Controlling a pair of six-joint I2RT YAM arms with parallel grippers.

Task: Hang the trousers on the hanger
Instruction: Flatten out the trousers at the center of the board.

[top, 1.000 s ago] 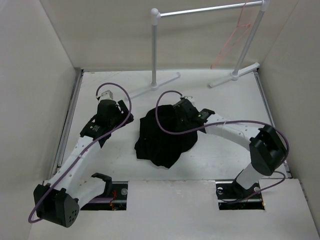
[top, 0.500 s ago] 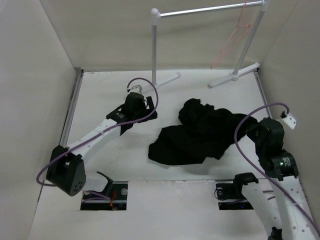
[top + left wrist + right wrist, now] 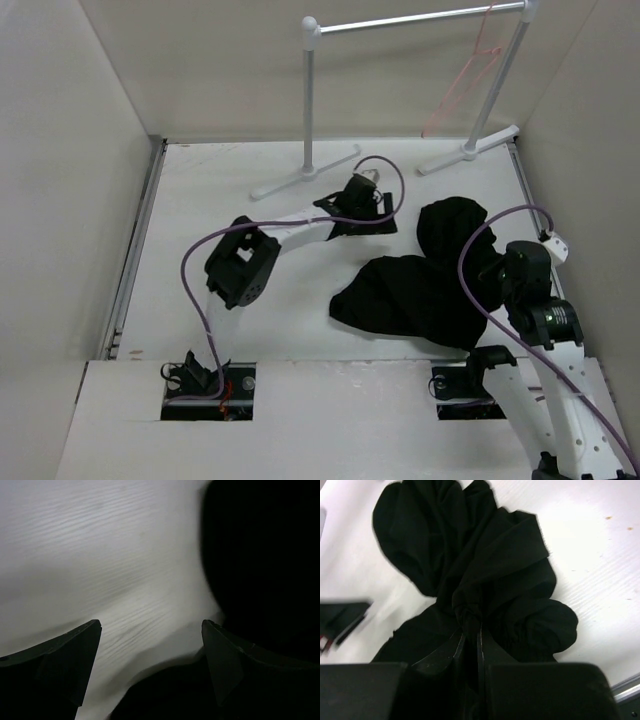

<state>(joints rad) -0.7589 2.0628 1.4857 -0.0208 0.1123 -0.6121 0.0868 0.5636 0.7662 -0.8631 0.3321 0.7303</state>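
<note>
Slippage risk: right gripper (image 3: 470, 637) pinches only a small bunched fold of the black trousers (image 3: 485, 570), the heap lying crumpled ahead of it, while left gripper (image 3: 150, 627) gapes empty just beside the cloth and the pink wire hanger (image 3: 466, 70) hangs far beyond both.
</note>
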